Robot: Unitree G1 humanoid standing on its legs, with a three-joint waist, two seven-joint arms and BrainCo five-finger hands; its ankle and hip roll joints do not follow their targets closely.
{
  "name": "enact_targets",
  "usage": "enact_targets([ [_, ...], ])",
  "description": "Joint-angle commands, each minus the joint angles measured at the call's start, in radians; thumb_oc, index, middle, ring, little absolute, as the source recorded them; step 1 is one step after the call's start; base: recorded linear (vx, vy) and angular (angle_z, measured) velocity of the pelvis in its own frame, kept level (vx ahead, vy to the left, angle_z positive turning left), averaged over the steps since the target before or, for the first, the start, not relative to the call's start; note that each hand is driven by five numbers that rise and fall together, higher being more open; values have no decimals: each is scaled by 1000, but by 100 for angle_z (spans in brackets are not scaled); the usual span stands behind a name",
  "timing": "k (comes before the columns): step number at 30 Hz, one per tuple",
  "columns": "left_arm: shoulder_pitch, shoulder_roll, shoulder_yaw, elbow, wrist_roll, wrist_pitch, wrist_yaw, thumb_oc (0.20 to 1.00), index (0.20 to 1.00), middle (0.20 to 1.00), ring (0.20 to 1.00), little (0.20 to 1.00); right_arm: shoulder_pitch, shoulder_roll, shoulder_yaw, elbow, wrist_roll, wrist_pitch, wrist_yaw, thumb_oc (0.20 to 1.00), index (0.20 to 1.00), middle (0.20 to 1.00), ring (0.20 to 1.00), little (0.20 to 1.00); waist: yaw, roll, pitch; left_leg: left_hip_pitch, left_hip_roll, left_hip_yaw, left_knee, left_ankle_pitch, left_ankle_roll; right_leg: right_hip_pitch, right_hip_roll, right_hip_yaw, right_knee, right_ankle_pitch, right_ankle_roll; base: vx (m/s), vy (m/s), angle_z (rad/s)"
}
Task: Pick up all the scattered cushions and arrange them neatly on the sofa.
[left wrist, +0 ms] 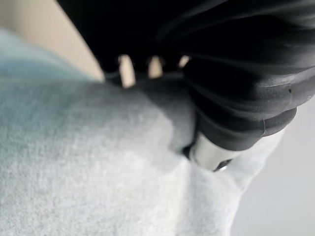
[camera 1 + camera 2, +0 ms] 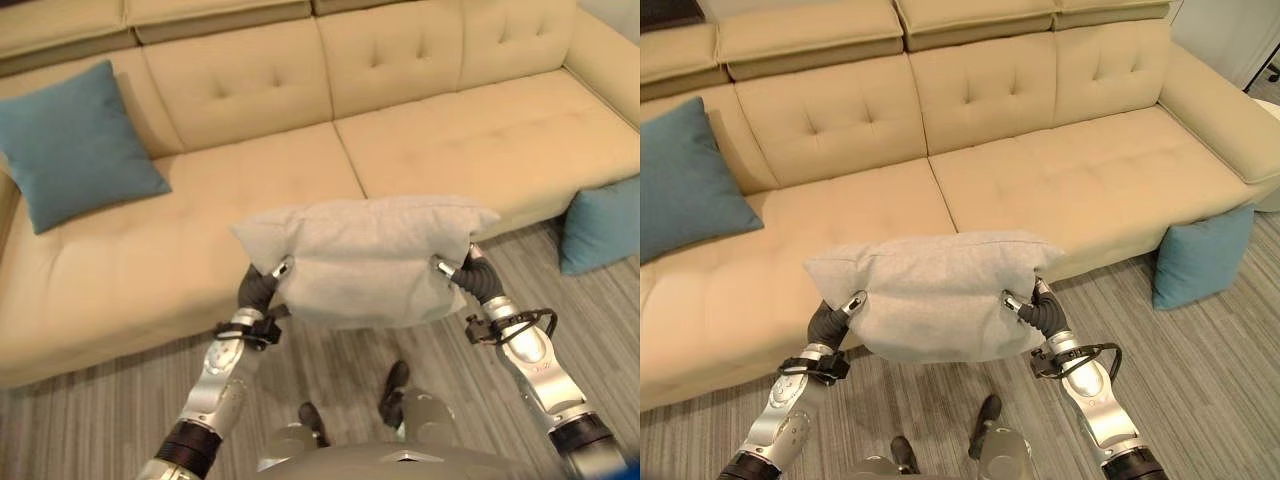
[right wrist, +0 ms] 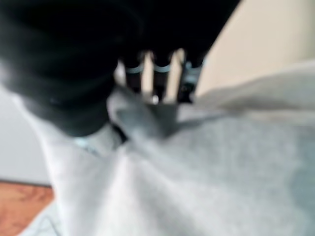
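Left hand (image 2: 843, 308): clamped on the left end of the grey cushion (image 2: 935, 295), fingers and thumb pinching the fabric, which puckers inward at the grip in the left wrist view.

Right hand (image 2: 1025, 306): clamped on the right end of the same cushion, fingers curled over its edge and thumb pressed into the cloth, seen close in the right wrist view.

Grey cushion: held in the air between both hands, long side level, above the front edge of the sofa (image 2: 1060, 180) and the strip of floor (image 2: 1200, 360) before it. Upper corners stick out past each hand; lower edge sags slightly.

Sofa: beige, tufted, long seat with an armrest at the right. Seat surface directly behind the held cushion is bare across the middle and right sections.

Teal cushion, first (image 2: 75, 140): upright against the backrest at the left end of the seat, one corner pointing toward the middle.

Teal cushion, second (image 2: 1200, 255): on the floor, leaning against the sofa front near the right corner, well apart from the right hand.

Floor: grey striped carpet, open between the sofa front and the robot.
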Motion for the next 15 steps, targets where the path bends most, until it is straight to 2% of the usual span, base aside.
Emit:
enact_targets([
  [1,-104,-15,-65,-94,18,-66,-130,200,200,200,200,200,-71,17,18,-102,12,-75,41,200,200,200,200,200,9,-56,-47,-58,3,-88,189,-4,-64,130,-13,28,-60,-14,85,72,-165,-26],
  [2,-97,-23,-72,-81,13,-66,-119,200,200,200,200,200,-75,17,26,-97,14,-73,41,200,200,200,200,200,25,-60,-34,-86,1,-148,249,25,-77,147,2,48,-75,-24,71,131,-96,-24],
  [3,-81,-32,-61,-84,11,-70,-110,200,200,200,200,200,-80,15,30,-96,9,-71,37,200,200,200,200,200,49,-71,-32,-147,-51,-228,172,2,-49,156,9,83,-94,-21,79,174,-27,-54],
  [4,-75,-36,-62,-86,4,-70,-108,200,200,200,200,200,-82,15,32,-94,9,-73,39,200,200,200,200,200,53,-73,-39,-162,-53,-233,128,22,-44,159,14,92,-101,-18,82,288,42,-92],
  [5,-71,-44,-62,-83,-1,-71,-106,200,200,200,200,200,-85,17,34,-87,2,-75,37,200,200,200,200,200,72,-73,-42,-184,-58,-241,66,73,-46,177,32,113,-111,-24,85,317,61,-109],
  [6,-73,-43,-63,-80,0,-70,-104,200,200,200,200,200,-94,19,37,-86,0,-75,37,200,200,200,200,200,86,-77,-42,-200,-67,-258,62,86,-44,190,42,130,-112,-34,82,388,112,-111],
  [10,-62,-34,-59,-98,14,-69,-94,200,200,200,200,200,-124,46,60,-66,-6,-74,38,200,200,200,200,200,105,-71,-51,-132,-94,-260,27,53,-8,199,30,161,-52,-61,98,245,153,-49],
  [12,-63,-26,-59,-109,20,-72,-91,200,200,200,200,200,-138,55,69,-54,-15,-73,36,200,200,200,200,200,120,-62,-53,-109,-108,-252,27,29,17,190,7,159,16,-69,113,224,222,-60],
  [13,-67,-22,-61,-115,12,-71,-88,200,200,200,200,200,-148,64,74,-49,-23,-72,33,200,200,200,200,200,126,-57,-51,-87,-118,-245,25,14,34,170,-18,164,102,-54,134,230,219,-70],
  [15,-76,-13,-70,-111,17,-69,-88,200,200,200,200,200,-150,64,71,-53,-35,-69,29,200,200,200,200,200,115,-52,-45,-77,-129,-263,31,4,51,133,-23,196,188,-43,143,167,155,-11],
])
